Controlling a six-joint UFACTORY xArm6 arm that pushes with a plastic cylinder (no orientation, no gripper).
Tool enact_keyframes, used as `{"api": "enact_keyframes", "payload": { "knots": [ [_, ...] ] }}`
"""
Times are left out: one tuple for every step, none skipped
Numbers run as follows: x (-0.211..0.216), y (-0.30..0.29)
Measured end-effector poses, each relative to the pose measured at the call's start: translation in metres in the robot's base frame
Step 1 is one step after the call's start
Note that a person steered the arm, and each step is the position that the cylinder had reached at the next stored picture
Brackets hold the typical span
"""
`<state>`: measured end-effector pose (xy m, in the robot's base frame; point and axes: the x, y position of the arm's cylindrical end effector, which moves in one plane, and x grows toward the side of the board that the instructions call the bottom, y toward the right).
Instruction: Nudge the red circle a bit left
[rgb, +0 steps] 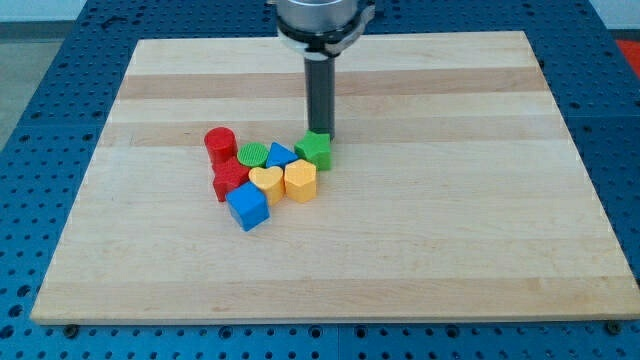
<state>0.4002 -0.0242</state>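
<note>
On the wooden board (400, 250), left of centre, eight blocks sit bunched in one cluster. Red circle (220, 142) is the far-left member, an upright cylinder; it stands just left of the green circle (253, 154) and just beyond the red star (230, 179), close to both, though contact cannot be confirmed. Going right along the far row: green circle, blue triangle (280, 155), then green star (315, 149) at the cluster's right end. Near row: red star at left, yellow heart (266, 181) in the middle, yellow hexagon (300, 180) at right, these packed tightly together. Blue cube (247, 206) is nearest the camera, sitting just in front of the red star and yellow heart, turned at an angle. My tip (322, 136) is down at the board at the far side of the green star, apparently touching or just behind its top edge; the exact contact is hidden by the block. The rod (321, 95) rises straight up from there to the arm's grey mount (320, 25) at the view's top. No hand or gripper is fitted, so there is nothing open or closed to record. Tip is well apart from the red circle, with the green circle and blue triangle lying between them. Board rests on a blue perforated table (60, 80).
</note>
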Motion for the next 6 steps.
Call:
{"api": "enact_keyframes", "payload": {
  "knots": [
    [0.001,-0.004],
    [0.012,-0.004],
    [0.021,-0.004],
    [0.02,0.0],
    [0.019,0.001],
    [-0.005,0.001]
  ]
}}
